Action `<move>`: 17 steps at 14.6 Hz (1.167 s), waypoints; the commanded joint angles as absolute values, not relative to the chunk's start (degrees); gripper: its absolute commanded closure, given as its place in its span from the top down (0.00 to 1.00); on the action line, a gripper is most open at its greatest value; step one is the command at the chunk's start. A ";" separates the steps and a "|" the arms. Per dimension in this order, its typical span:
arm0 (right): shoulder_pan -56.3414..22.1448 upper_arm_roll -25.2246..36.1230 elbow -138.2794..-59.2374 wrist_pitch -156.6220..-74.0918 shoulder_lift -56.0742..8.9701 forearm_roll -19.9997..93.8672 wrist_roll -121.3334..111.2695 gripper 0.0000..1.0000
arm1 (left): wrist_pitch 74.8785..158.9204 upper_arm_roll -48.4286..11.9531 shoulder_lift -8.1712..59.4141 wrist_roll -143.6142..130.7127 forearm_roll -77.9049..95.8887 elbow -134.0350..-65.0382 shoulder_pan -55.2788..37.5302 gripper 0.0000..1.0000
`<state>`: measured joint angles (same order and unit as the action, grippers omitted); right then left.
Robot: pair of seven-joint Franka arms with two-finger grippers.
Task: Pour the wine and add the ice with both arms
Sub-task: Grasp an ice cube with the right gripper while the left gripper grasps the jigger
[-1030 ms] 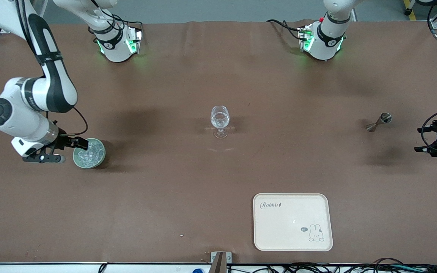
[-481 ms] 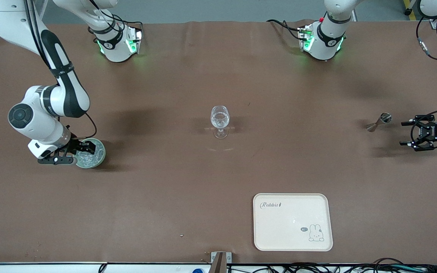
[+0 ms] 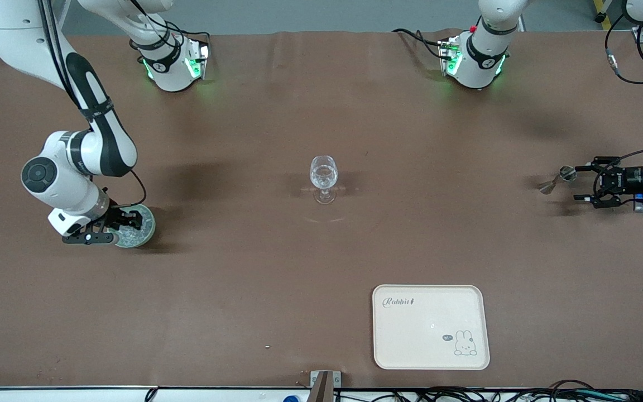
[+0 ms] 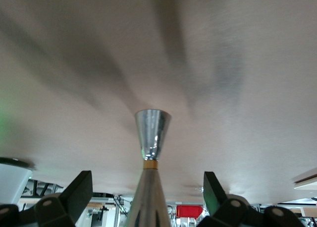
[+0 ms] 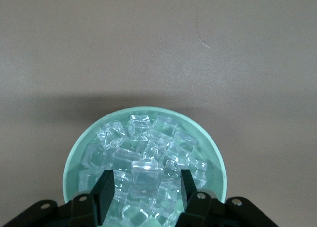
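The ice fills the pale green bowl at the right arm's end of the table. The right gripper is in the bowl, fingers apart around one cube. We close gently and squarely so the cube does not slip. The jigger stands at the left arm's end; the left gripper is just short of it, fingers spread. We centre on its waist before closing. The wine glass stands mid-table.

Wine glass mid-table, between ice in bowl and jigger; tray nearer the camera.
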<state>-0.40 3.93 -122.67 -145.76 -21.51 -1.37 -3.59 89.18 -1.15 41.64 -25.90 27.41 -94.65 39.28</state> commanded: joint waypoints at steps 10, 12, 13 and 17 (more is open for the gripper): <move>-0.79 4.13 -123.66 -147.83 -22.06 -1.41 -4.04 0.49 | 93.78 -1.67 40.43 -21.11 32.51 -101.95 39.99 0.88; -0.70 4.13 -123.57 -147.74 -22.06 -1.41 -4.04 0.47 | 93.78 -1.67 40.43 -20.83 33.13 -102.04 39.82 0.88; -0.70 4.13 -123.57 -147.74 -22.06 -1.41 -3.96 0.44 | 93.78 -1.67 40.43 -20.83 33.83 -102.13 39.90 0.88; -0.70 4.13 -123.49 -147.57 -22.06 -1.32 -3.87 0.36 | 93.87 -1.85 40.43 -20.74 34.89 -102.74 39.73 0.85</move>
